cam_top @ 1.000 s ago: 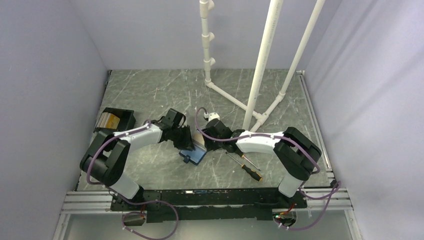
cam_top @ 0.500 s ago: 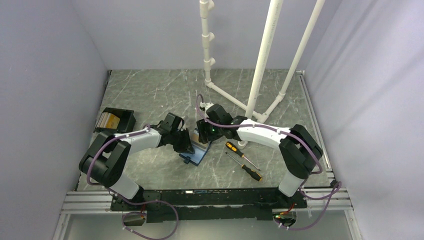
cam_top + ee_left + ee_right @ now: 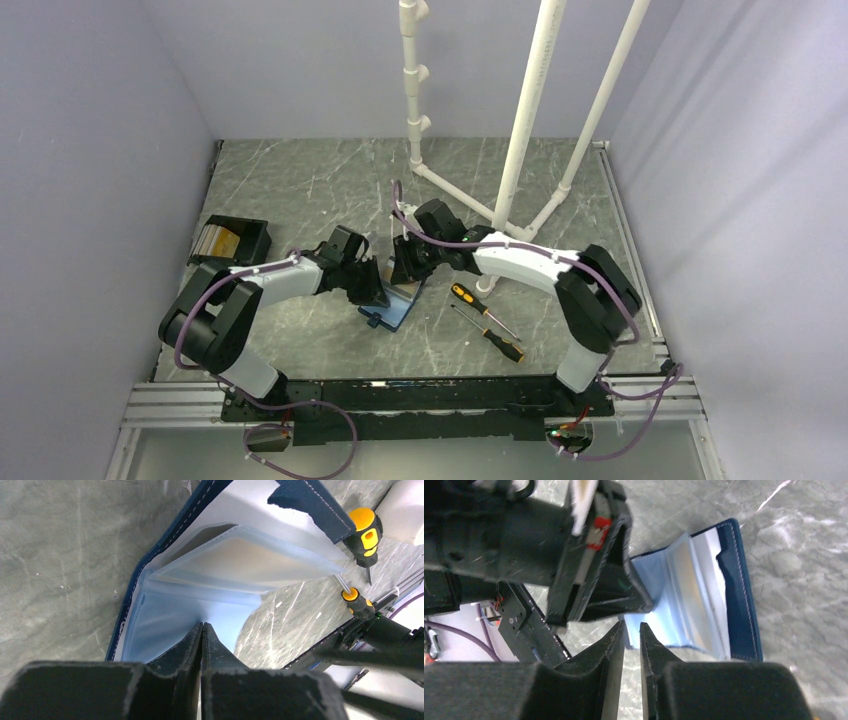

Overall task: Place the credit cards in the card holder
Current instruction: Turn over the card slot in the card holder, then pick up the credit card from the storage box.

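we're in a robot lab test cell: plain lilac walls [image 3: 90, 150] box in a marble-look tabletop [image 3: 300, 180], aluminium extrusion rail [image 3: 170, 405] on the near edge carries left arm [image 3: 270, 275] and right arm [image 3: 520, 265], white PVC pipe frame [image 3: 525, 130] behind

Left arm [image 3: 272, 274] and right arm [image 3: 520, 262] bend inward, grippers nearly meeting; left gripper [image 3: 202, 626] fingers pressed together; right gripper [image 3: 632, 626] jaws a narrow slit apart.

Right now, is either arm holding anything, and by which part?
Not certain. The left gripper has jaws shut against the pale-blue inner flap of the card holder, pinching or only pressing it. The right gripper shows a narrow gap, nothing visible inside.
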`<state>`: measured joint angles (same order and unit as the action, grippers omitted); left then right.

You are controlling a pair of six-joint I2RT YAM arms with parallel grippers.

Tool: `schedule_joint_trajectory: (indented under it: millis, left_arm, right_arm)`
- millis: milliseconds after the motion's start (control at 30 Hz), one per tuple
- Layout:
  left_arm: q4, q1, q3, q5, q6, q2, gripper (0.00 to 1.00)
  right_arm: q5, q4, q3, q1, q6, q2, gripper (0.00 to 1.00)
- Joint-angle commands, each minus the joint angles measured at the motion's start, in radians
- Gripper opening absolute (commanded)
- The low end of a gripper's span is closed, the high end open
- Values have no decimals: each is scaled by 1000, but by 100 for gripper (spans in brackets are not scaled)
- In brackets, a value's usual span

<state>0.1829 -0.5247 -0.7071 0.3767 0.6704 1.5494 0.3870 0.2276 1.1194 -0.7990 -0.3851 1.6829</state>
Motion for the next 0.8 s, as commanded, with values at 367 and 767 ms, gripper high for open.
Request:
schedule_joint_trajectory:
  millis: [367, 767]
  left_arm:
    - [152, 0, -3, -102, -44, -5, 9]
    - [262, 8, -100, -45, -54, -144, 40]
  right_arm:
    - [-143, -133, -28, 90, 11, 256, 14]
    - [-321, -24, 69, -62, 108, 153, 42]
